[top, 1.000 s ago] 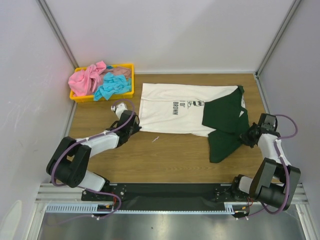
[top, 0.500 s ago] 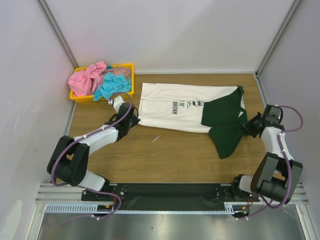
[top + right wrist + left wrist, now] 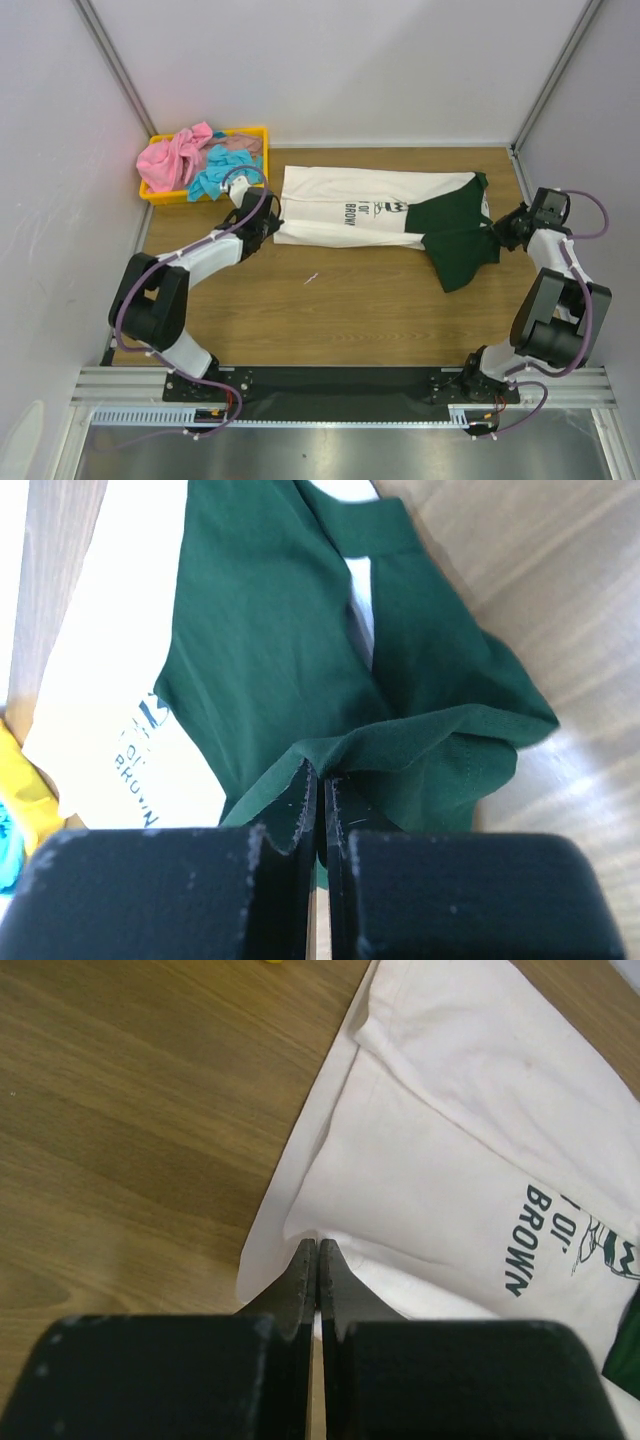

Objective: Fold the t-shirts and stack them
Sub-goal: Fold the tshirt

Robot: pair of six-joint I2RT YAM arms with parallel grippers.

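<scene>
Folding well under way: left gripper (image 3: 317, 1250) pinched shut on the white t-shirt (image 3: 350, 210) hem, right gripper (image 3: 320, 772) clamped on its green sleeve (image 3: 270, 650), shirt lying on the table (image 3: 330, 310); pink t-shirt (image 3: 170, 160) and turquoise t-shirt (image 3: 222, 174) lie crumpled in the yellow tray (image 3: 252, 131), nothing stacked.

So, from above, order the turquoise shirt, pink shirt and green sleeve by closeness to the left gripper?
1. Turquoise shirt, in the yellow tray, beyond the left gripper.
2. Pink shirt, tray's left end.
3. Green sleeve, far right.

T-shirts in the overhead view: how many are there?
3. A white-and-green shirt lies on the table; a pink shirt and a turquoise shirt sit bunched in the yellow tray, where more may be hidden.
</scene>
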